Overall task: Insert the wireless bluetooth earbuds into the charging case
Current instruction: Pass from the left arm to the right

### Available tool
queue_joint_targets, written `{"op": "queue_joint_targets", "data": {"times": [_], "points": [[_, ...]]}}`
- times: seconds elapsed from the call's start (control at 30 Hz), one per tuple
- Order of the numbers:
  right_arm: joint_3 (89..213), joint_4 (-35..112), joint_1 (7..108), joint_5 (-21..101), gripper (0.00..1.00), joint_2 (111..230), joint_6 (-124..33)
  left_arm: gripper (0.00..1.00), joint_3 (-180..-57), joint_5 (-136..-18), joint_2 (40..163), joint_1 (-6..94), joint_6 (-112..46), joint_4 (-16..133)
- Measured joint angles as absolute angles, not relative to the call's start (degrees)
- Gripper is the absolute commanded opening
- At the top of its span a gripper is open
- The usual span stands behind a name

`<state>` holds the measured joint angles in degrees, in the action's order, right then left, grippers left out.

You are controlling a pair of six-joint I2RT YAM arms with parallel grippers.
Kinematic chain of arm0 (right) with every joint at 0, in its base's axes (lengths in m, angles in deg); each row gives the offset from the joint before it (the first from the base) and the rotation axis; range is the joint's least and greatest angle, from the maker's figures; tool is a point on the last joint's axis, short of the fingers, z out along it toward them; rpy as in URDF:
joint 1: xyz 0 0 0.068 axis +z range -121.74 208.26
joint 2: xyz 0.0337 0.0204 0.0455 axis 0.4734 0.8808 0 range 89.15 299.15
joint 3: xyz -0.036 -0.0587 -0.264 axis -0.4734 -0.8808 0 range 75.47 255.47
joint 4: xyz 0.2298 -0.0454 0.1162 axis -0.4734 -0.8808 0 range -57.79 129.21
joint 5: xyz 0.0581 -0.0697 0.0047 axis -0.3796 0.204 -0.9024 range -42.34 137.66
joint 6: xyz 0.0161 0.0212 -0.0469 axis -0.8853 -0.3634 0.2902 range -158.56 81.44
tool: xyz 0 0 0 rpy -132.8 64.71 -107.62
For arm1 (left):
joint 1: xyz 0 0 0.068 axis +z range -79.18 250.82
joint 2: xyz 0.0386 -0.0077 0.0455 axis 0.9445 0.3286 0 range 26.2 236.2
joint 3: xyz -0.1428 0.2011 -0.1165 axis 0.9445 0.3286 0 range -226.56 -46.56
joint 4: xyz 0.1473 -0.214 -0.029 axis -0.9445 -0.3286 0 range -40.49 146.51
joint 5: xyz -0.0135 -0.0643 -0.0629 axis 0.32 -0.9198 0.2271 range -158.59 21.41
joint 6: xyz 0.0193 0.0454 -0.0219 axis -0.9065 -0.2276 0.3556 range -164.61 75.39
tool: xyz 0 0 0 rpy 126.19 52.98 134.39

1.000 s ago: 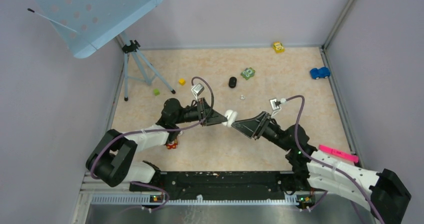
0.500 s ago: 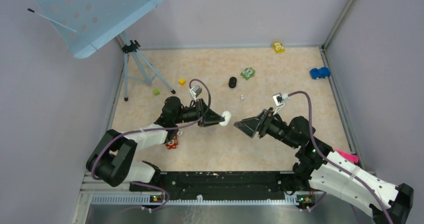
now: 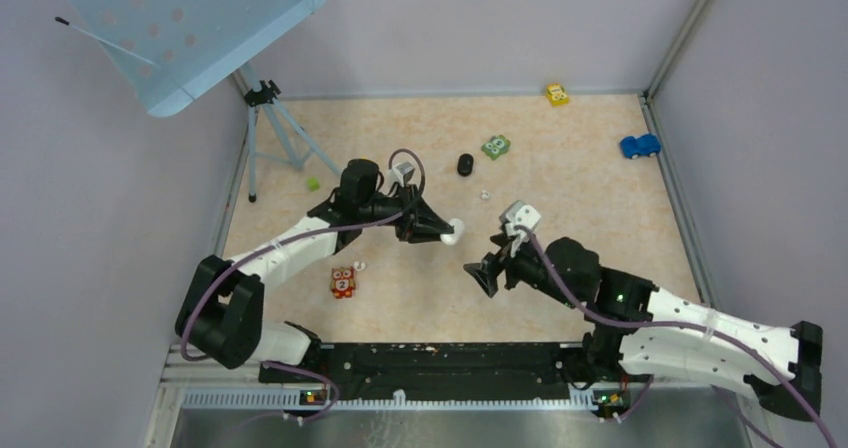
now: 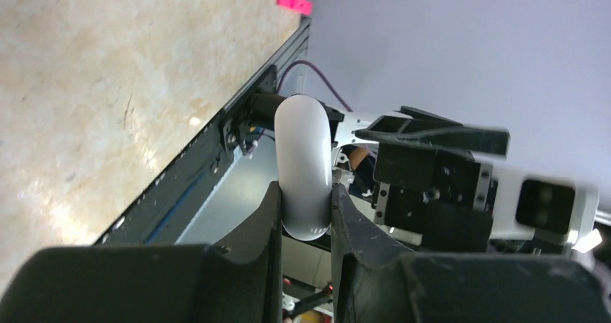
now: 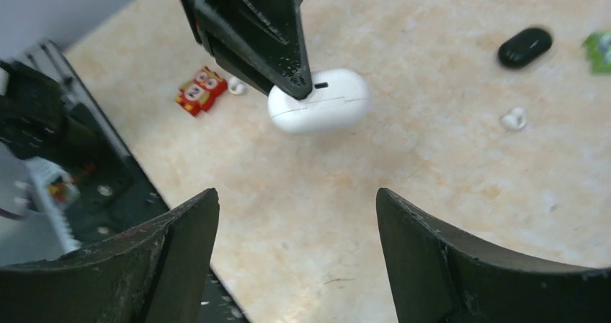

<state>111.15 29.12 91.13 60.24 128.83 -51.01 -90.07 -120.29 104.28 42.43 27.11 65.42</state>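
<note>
The left fingers (image 4: 248,229) pinch the shut case (image 5: 318,101) aloft, presenting it to the spread right fingers (image 5: 439,265), likely for opening.

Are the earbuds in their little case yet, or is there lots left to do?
Not yet. Done: the left gripper holds the shut white charging case. The right gripper is open and empty. One white earbud and a second earbud lie loose, so opening the case and loading them remain.
</note>
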Motion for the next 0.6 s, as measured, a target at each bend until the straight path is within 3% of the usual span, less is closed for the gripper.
{"op": "queue_joint_targets", "data": {"times": [0.1, 0.37, 0.6], "points": [[110.36, 31.26, 95.94, 65.51, 0.72, 131.13, -41.79, 0.0, -95.68, -120.97, 106.82, 42.61, 25.39, 54.4], [102.65, 44.77, 102.14, 75.39, 0.72, 134.95, -23.93, 0.0, -106.35, -117.27, 112.5, 42.96, 22.59, 25.42], [98.17, 53.47, 102.52, 76.55, 0.72, 138.1, -18.07, 0.0, -111.57, -116.86, 117.37, 43.24, 21.87, 12.74]]}}
